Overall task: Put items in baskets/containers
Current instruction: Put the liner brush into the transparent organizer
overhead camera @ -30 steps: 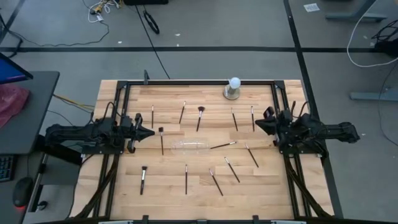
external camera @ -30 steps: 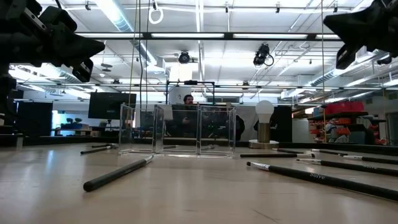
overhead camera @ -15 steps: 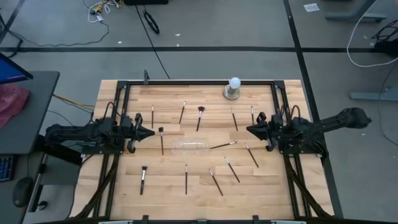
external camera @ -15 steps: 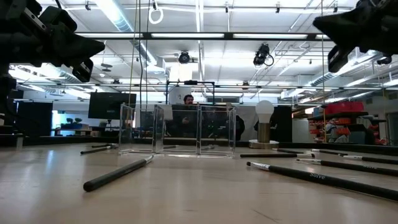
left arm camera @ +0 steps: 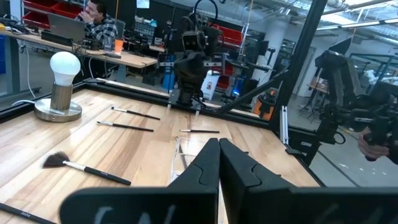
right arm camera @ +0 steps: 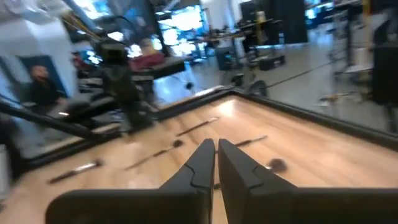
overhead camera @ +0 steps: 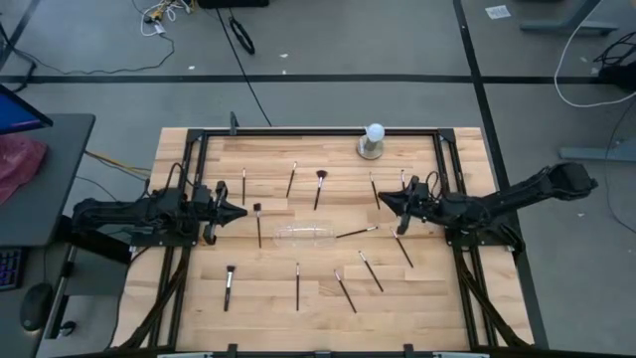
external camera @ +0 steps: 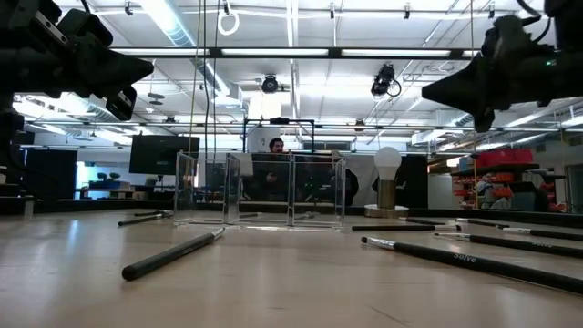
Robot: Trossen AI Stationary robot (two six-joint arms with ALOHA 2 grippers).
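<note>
Overhead, right pincer closed, clear tray well apart

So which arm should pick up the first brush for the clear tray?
Right, probably. Its pincer, fingers shut, reaches over the table among several thin dark makeup brushes near the clear plastic rectangular tray. The left pincer, also shut, waits at its side near fewer brushes.

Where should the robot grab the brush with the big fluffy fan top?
Probably the middle of its thin dark handle, coming straight down from above. The fan-headed makeup brush lies flat on the wooden table, apart from other brushes, so fingers could close across the handle. The fluffy head is soft and would squash.
</note>
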